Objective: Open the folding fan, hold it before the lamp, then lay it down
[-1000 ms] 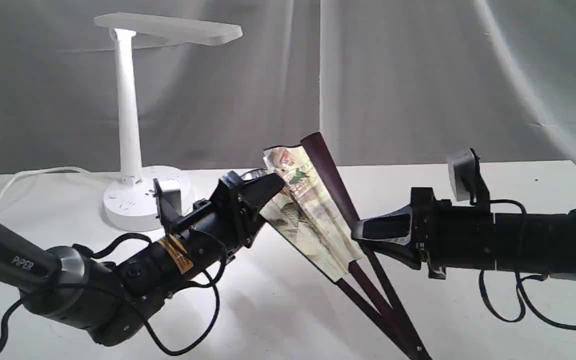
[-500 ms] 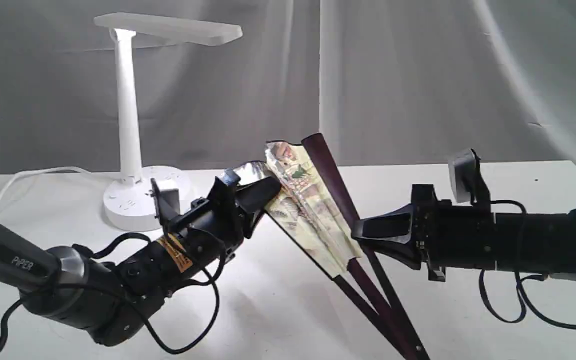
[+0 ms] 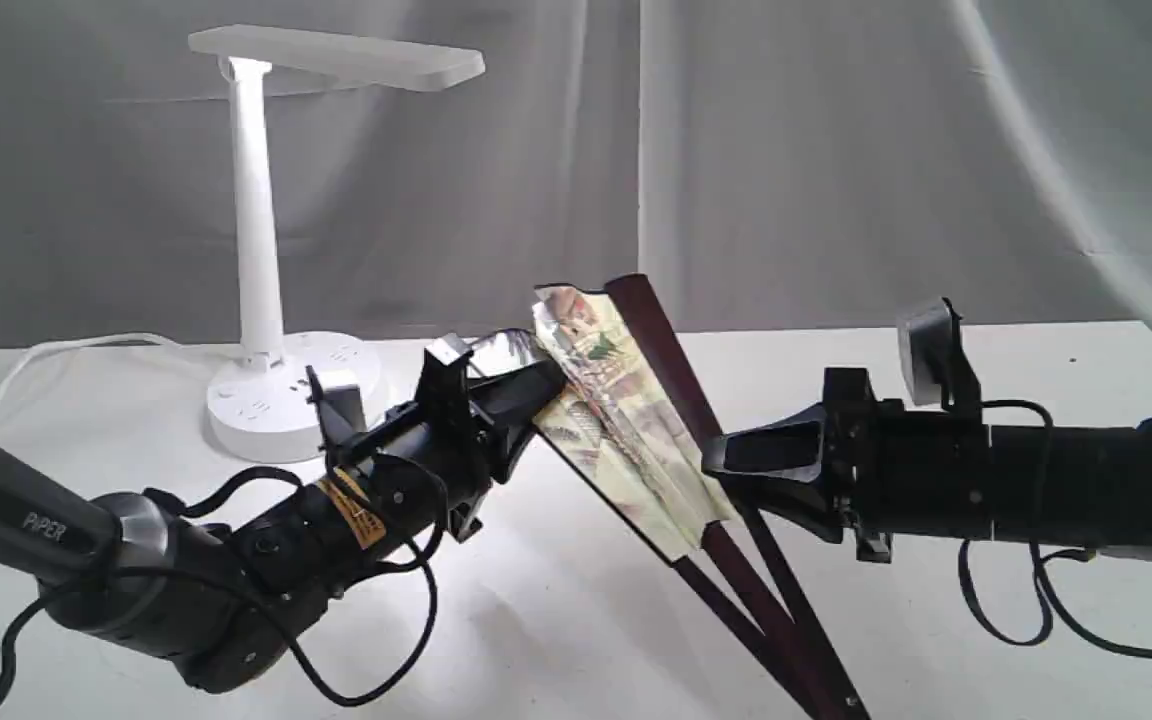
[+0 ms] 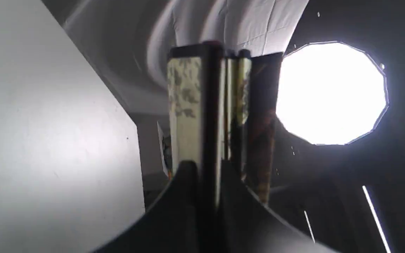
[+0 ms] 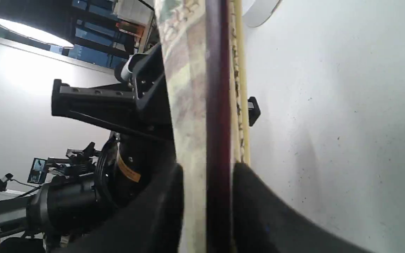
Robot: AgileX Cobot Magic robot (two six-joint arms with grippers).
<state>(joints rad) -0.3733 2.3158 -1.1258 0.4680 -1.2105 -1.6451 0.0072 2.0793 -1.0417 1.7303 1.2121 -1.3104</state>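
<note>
Lettering "PiPER" on left arm point(image 3: 46, 525) — left claw point(image 3: 541, 388), right claw point(image 3: 721, 465) both gripping folding fan point(image 3: 616, 420)

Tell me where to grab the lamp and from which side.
I'd grip the lamp by its slim upright stem, midway, coming level from the exterior view's right: the flat head overhangs above, the round base looks too wide, and the cord trails left.

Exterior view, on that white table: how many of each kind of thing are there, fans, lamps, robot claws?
Pleated cream paper folding fan with dark wooden ribs: 1
White plastic desk lamp: 1
Black grippers, left gripper and right gripper, both clamped on the fan: 2
Total: 4
</note>
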